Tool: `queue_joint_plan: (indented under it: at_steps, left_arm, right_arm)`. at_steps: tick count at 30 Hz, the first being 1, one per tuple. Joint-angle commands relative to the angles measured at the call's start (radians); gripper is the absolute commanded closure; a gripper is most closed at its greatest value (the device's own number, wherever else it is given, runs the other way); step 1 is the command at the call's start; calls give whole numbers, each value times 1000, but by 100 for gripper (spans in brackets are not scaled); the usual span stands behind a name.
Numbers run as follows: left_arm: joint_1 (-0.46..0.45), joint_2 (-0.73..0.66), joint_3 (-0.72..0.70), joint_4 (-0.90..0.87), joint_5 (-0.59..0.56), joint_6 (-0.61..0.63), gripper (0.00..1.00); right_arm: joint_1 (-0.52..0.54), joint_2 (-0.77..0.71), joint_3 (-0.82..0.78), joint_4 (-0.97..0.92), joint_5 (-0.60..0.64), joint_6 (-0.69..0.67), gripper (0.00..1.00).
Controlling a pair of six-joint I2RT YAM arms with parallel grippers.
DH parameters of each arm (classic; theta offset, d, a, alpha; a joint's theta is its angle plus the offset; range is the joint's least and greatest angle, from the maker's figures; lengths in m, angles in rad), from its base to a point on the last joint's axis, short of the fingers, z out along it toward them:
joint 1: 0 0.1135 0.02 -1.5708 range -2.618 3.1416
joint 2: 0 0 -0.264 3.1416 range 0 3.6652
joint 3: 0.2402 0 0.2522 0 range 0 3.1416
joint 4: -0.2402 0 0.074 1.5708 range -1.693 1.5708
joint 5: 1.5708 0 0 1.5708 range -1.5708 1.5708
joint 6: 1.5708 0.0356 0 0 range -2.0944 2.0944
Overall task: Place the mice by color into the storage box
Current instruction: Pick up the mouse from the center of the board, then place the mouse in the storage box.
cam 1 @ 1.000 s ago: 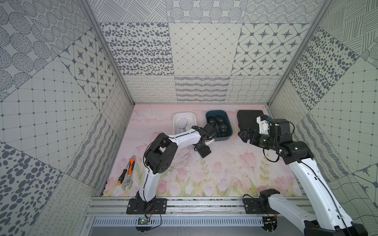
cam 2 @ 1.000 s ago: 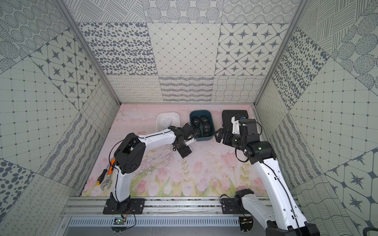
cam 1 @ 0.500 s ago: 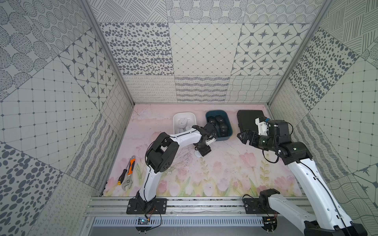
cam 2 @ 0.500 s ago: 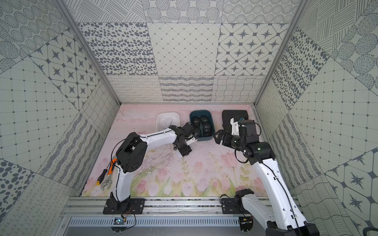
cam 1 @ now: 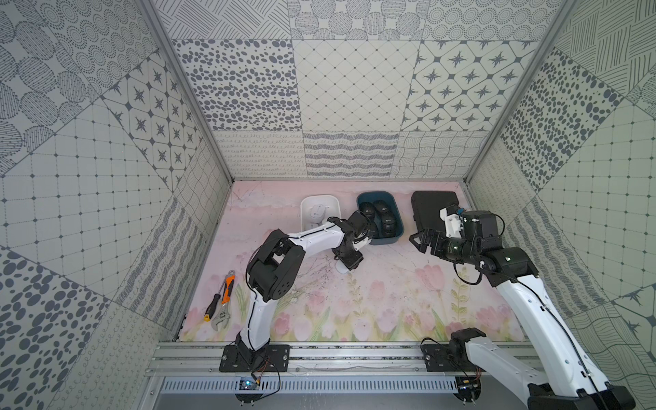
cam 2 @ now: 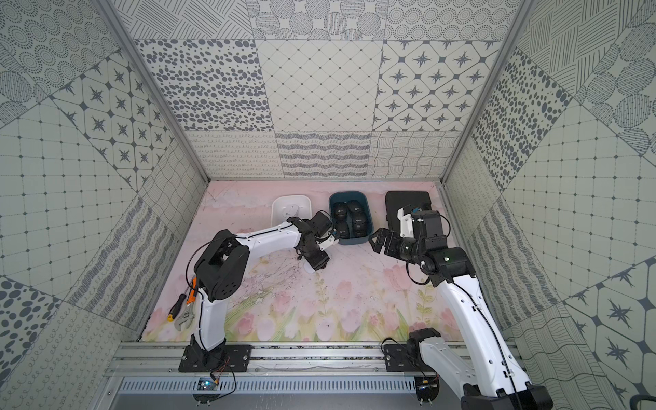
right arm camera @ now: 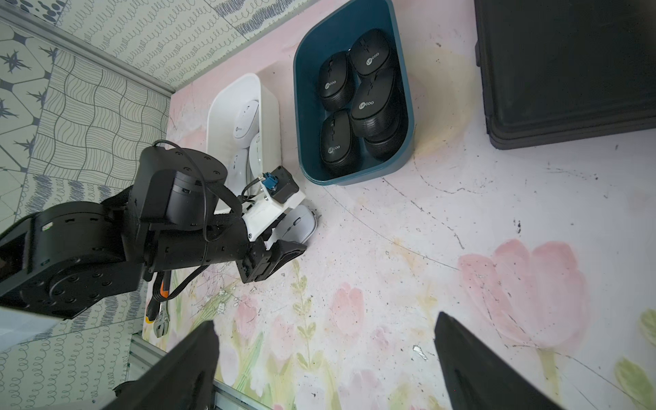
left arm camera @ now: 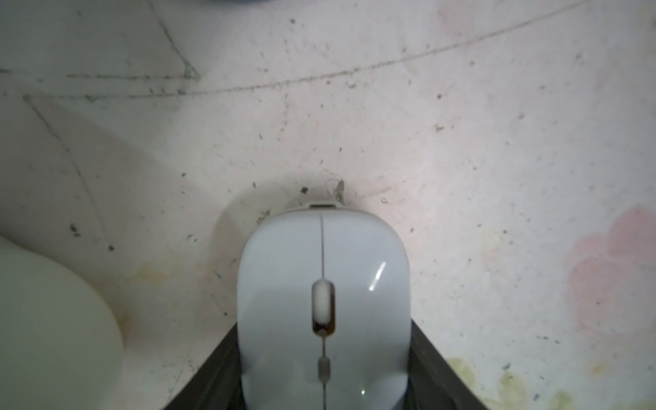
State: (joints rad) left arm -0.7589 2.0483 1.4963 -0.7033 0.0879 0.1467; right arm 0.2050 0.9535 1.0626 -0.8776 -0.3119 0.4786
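Across the pink floral table mat (cam 1: 390, 301), the biggest item was the black hard case (cam 1: 431, 206) at the far right corner, untouched and no part of the sort. Beside it stood the deep teal plastic tub (cam 1: 387, 241) with matte black oval mice (right arm camera: 369, 106) packed inside; five by my count, one half buried. Next toward the robot's left was the shallow white plastic tub (cam 1: 303, 216), holding three glossy white mice (right arm camera: 246, 124). Right gripper (cam 1: 418, 241) hung empty, jaws wide apart, near the teal tub's near right corner and well apart from any loose mouse. Left gripper (cam 1: 349, 261) was low over the mat just in front of the gap between the two tubs. One glossy white oval mouse (left arm camera: 323, 312) lay on the mat there, the only one outside a tub. Wrist view: the mouse's long axis ran straight along the gripper's reach, its scroll-wheel end pointing away from the wrist. The black jaws stood against both long flanks, clamped across the short width; the mouse looked not yet lifted. Judgement: sort nearly done, this grasp being the last pick. The left arm was much the nearer. The white tub lay just beyond the mouse and toward the robot's left, so a short lift and carry over its near wall was needed. The glossy shell may slip. An orange-handled wrench (cam 1: 223, 301) and a yellow-tipped screwdriver (cam 1: 211, 307) lay idle at the mat's left edge.
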Motion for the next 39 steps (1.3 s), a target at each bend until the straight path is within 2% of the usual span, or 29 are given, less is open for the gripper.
queue_joint_plan:
  at_steps: [1, 7, 11, 18, 24, 28, 39]
  left_arm:
    - [15, -64, 10, -55, 86, -72, 60]
    - [46, -163, 83, -93, 165, -151, 61]
    - [57, -177, 183, -161, 163, -185, 62]
    - [141, -133, 365, -254, 120, -257, 64]
    - [224, -35, 512, -281, 77, -289, 62]
    - [262, 84, 639, -307, 58, -282, 62]
    - [311, 364, 915, -318, -18, -310, 62]
  right_arm:
    - [-6, -14, -14, 44, -21, -15, 1]
    - [-6, -15, -21, 55, -39, -9, 1]
    - [-6, -14, -24, 65, -46, -7, 1]
    - [-6, -12, -26, 65, -62, -10, 1]
    - [-6, -10, -37, 95, -114, -11, 1]
    - [-4, -1, -42, 113, -150, -12, 1]
    - [-3, 27, -47, 102, -150, -35, 1]
